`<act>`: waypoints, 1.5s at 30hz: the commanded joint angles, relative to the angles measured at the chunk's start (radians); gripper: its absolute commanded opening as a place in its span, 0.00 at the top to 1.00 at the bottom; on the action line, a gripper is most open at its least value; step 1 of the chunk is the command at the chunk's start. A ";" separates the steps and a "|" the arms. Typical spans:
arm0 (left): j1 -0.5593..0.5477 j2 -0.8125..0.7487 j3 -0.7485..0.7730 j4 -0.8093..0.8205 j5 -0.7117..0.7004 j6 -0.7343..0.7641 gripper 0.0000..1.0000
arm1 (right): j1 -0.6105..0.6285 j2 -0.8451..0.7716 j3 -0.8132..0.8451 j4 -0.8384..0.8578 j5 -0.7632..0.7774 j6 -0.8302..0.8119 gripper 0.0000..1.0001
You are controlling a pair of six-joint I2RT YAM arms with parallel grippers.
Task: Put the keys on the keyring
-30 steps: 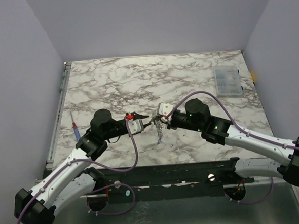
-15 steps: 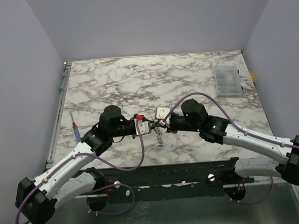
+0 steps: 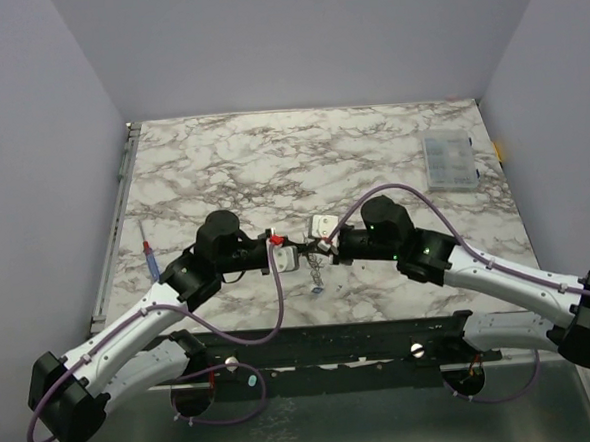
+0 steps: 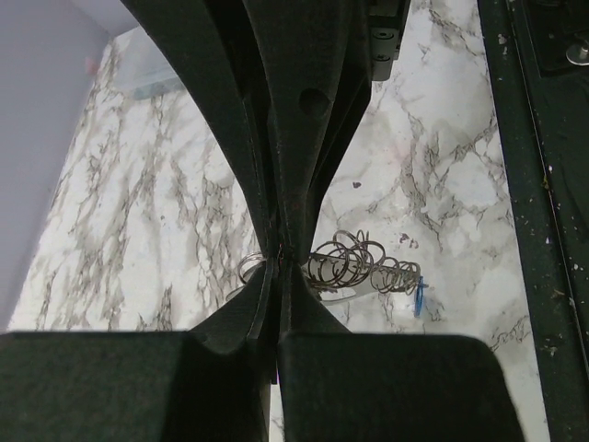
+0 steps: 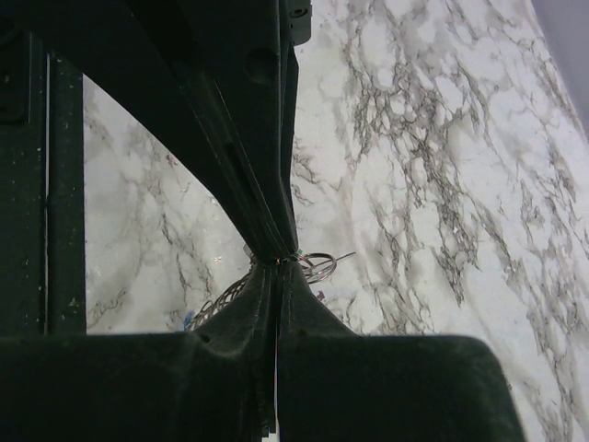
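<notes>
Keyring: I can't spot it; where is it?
In the top view, mid-table: the keyring hangs between left gripper and right gripper, both shut on it.

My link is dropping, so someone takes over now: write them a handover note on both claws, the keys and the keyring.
Left claw: shut on the keyring.
Right claw: shut on the same ring, tip to tip with the left.
Chain trails from the ring; blue key lies at its far end, attachment unclear. Green key not seen.
Done: ring pinched by both claws.
Left: thread the keys on.
</notes>
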 commanded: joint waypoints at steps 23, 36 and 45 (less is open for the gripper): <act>-0.006 -0.168 -0.129 0.297 0.013 -0.181 1.00 | 0.002 -0.130 -0.077 0.238 0.010 0.061 0.99; -0.001 -0.200 -0.150 0.353 -0.019 -0.213 1.00 | 0.002 -0.212 -0.147 0.344 0.025 0.067 0.99; 0.000 -0.171 -0.155 0.357 0.040 -0.219 0.72 | 0.002 -0.208 -0.142 0.348 0.025 0.073 0.99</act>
